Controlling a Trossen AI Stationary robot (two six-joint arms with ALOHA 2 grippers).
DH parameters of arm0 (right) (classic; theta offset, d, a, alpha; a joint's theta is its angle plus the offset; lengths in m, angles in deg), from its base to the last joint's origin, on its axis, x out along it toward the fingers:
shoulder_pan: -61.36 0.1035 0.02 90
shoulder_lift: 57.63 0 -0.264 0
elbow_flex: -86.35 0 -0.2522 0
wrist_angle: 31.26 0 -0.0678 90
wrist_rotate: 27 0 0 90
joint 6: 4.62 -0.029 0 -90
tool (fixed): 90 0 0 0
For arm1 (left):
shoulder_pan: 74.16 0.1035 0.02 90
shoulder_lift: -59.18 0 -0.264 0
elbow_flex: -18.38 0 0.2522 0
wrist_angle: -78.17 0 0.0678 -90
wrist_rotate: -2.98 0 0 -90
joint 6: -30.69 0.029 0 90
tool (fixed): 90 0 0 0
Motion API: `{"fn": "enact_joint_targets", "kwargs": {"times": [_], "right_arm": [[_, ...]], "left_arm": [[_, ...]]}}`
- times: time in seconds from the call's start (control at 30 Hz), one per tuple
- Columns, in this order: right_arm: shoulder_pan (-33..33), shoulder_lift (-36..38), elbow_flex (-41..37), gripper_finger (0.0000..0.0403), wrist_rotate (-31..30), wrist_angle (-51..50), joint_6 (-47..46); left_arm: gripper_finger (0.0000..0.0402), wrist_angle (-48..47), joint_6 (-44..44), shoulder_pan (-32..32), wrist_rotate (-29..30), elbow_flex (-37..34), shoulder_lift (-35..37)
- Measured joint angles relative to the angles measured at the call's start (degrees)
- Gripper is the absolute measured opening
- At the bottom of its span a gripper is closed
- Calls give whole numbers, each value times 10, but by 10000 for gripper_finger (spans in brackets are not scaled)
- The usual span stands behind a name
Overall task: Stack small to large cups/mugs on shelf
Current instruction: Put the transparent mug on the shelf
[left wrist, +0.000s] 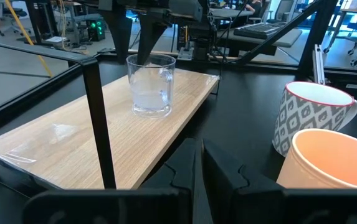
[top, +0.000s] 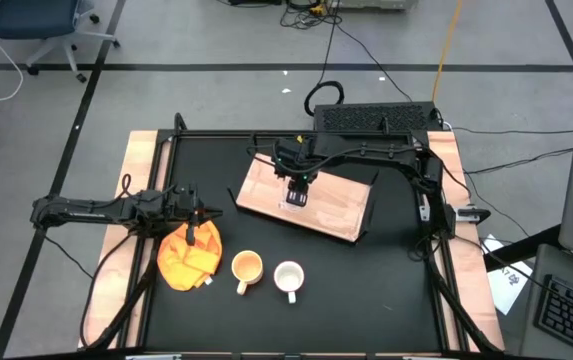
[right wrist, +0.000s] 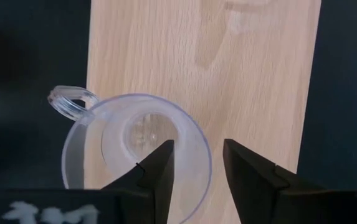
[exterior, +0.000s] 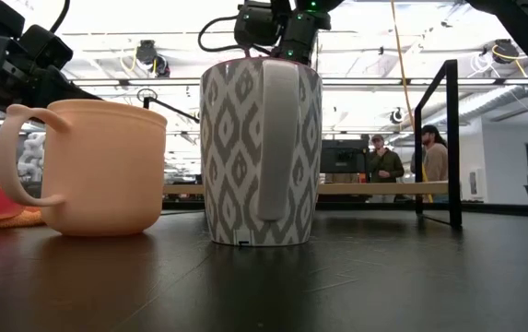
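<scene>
At the near edge of the black table [top: 386, 290] stand two mugs side by side: the yellow mug [top: 247, 267] on the left and the white mug [top: 288, 277], grey-patterned on its outside, on the right, both upright and close but apart. Just left of the yellow mug lies an orange cloth [top: 188, 256]. The left gripper [top: 198, 211] hangs over the cloth's far edge, its fingers pressed together with nothing between them. Farther back, the board [top: 336, 205] lies at an angle near the table's middle. The glass cup [right wrist: 138, 152] stands upright on it. The right gripper [right wrist: 198, 163] hovers straight above the cup, fingers spread and released, one finger over the cup's mouth, the other outside its rim.
</scene>
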Motion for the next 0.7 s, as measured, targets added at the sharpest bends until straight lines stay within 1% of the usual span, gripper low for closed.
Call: {"fn": "enact_joint_targets", "kwargs": {"times": [0.43, 0.7], "right_arm": [[3, 37, 0, 130, 1, -10, -13], [6, 43, 0, 130, 1, 1, -13]], "left_arm": [[31, 0, 0, 0, 0, 0, 0], [31, 0, 0, 0, 0, 0, 0]]}}
